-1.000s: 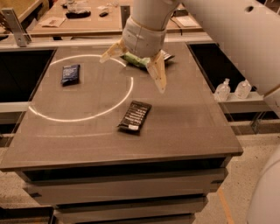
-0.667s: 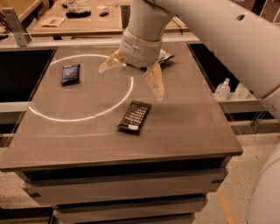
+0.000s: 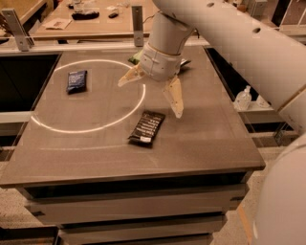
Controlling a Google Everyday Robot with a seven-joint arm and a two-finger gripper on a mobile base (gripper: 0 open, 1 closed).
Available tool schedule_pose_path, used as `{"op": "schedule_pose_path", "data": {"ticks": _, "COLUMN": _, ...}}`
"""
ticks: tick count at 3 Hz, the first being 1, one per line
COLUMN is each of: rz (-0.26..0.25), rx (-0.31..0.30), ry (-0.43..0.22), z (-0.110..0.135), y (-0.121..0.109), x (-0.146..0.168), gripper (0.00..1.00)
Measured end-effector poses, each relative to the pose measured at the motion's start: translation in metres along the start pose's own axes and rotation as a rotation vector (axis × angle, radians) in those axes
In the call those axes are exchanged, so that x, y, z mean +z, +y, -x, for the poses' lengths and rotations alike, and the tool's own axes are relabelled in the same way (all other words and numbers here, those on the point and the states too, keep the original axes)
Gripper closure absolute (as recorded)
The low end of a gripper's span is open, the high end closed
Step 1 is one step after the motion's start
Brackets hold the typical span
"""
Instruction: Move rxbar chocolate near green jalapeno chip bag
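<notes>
Pincer [image 3: 149, 99], spread just beyond rxbar chocolate [image 3: 147, 127], hides most of green jalapeno chip bag [image 3: 135, 59].

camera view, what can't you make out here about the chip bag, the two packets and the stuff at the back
- Puffy light-green foil chip bag: mostly hidden behind the open two-finger gripper hanging over the far half of the table; only slivers show.
- Flat black rxbar wrapper: white lettering too small to read.
- Small dark blue packet: print too small to read.
- Dark objects on the far bench: blurred, partly cut off by the top edge.

Grey table [image 3: 95, 158], wooden workbench [image 3: 95, 26] behind
</notes>
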State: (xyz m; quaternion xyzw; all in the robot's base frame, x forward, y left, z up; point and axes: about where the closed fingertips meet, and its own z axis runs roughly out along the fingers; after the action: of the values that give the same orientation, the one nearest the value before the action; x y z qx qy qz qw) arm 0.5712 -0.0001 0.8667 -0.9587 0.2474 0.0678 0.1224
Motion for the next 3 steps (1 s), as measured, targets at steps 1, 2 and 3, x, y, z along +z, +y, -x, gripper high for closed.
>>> {"op": "schedule_pose_path", "data": {"ticks": 1, "rz": 0.038, "rx": 0.002, "ry": 0.029, "z": -0.003, "y": 0.016, "x": 0.011, "gripper": 0.0}}
{"op": "schedule_pose_path", "data": {"ticks": 2, "rz": 0.114, "rx": -0.035, "ry": 0.107, "z": 0.012, "y": 0.033, "x": 0.033, "gripper": 0.0}}
{"op": "schedule_pose_path", "data": {"ticks": 3, "rz": 0.189, "rx": -0.045, "ry": 0.136, "z": 0.025, "y": 0.049, "x": 0.059, "gripper": 0.0}}
